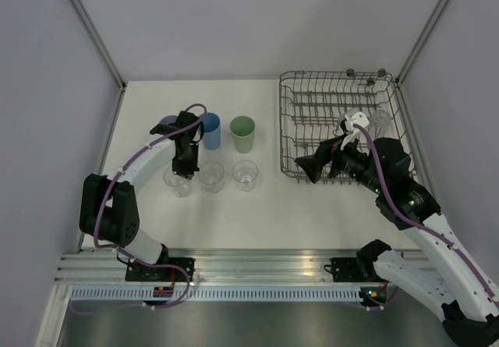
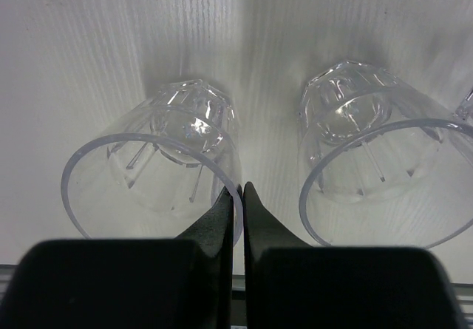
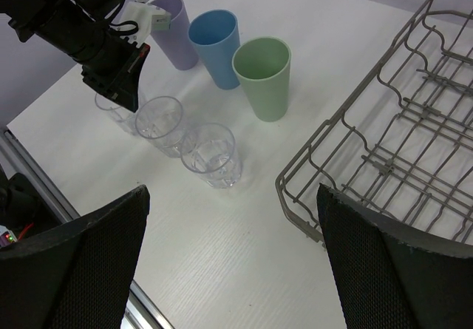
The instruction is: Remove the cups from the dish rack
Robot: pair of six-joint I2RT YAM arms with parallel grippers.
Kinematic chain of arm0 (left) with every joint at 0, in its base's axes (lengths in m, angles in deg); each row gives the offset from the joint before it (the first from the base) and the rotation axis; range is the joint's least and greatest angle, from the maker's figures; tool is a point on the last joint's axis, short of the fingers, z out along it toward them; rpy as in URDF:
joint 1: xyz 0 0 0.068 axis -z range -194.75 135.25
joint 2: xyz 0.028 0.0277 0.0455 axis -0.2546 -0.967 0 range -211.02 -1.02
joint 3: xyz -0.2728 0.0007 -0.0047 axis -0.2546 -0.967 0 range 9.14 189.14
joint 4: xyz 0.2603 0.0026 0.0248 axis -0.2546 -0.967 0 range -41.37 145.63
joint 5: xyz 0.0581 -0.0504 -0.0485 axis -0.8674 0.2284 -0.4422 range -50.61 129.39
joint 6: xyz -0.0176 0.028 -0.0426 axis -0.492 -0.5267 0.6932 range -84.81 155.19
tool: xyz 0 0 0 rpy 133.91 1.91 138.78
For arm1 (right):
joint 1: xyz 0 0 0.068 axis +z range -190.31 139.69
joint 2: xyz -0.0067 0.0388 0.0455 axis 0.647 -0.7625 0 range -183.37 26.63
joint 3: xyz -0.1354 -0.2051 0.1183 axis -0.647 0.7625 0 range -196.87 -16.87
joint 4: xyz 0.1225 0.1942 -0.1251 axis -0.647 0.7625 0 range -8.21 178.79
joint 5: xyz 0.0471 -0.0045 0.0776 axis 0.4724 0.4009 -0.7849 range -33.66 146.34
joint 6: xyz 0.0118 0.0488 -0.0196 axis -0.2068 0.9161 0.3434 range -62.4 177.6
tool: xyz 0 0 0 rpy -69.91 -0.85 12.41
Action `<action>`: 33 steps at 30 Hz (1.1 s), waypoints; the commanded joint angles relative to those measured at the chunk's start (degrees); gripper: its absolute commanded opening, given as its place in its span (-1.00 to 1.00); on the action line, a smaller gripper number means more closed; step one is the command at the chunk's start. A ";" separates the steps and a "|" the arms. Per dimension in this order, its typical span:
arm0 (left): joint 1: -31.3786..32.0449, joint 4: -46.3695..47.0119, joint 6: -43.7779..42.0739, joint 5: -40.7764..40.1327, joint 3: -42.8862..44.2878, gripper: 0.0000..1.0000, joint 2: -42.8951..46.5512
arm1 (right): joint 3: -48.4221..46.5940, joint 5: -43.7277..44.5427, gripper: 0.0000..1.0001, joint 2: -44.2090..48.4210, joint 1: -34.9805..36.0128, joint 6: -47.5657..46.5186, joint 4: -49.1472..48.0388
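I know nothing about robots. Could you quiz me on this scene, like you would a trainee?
1. How many clear glasses stand outside the rack?
2. True or false: the right gripper is open.
3. Which tumbler stands nearest the rack?

Key:
1. Three.
2. True.
3. The green tumbler.

left claw point(image 2: 239, 190) pinches rim of one clear glass point(image 2: 148, 170); second clear glass point(image 2: 380, 163) beside
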 commanded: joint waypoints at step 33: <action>-0.12 5.01 -1.57 1.10 -0.92 -0.30 6.85 | 0.43 1.90 0.96 0.92 0.13 -2.20 0.94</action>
